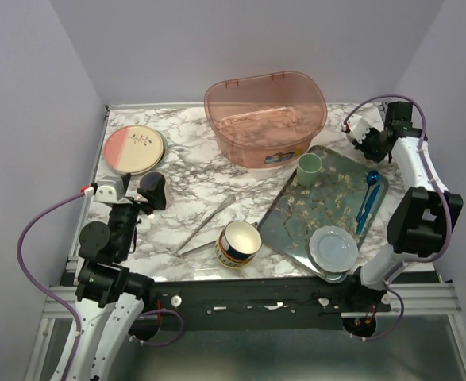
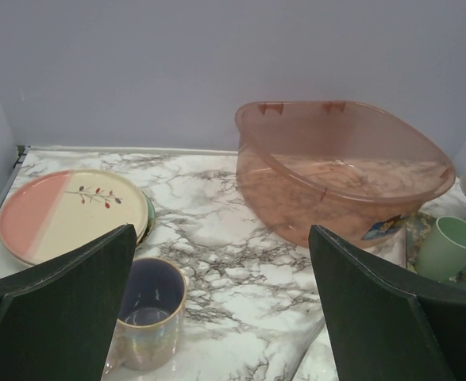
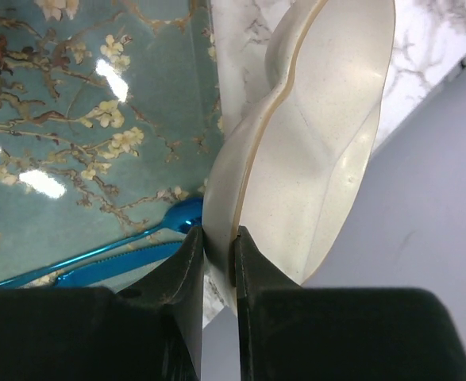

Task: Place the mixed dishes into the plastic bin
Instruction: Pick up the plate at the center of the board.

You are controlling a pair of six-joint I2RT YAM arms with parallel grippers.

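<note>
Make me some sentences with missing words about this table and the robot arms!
The right pincer is holding a cream ___ by its rim.
The left pincer is wide ___.
The see-through bin is coloured ___.
The green cup stands on the flowery ___.
Missing words: bowl; open; pink; tray.

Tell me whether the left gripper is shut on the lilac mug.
No. The left gripper is wide open, with the lilac mug standing unpinched on the table.
</note>
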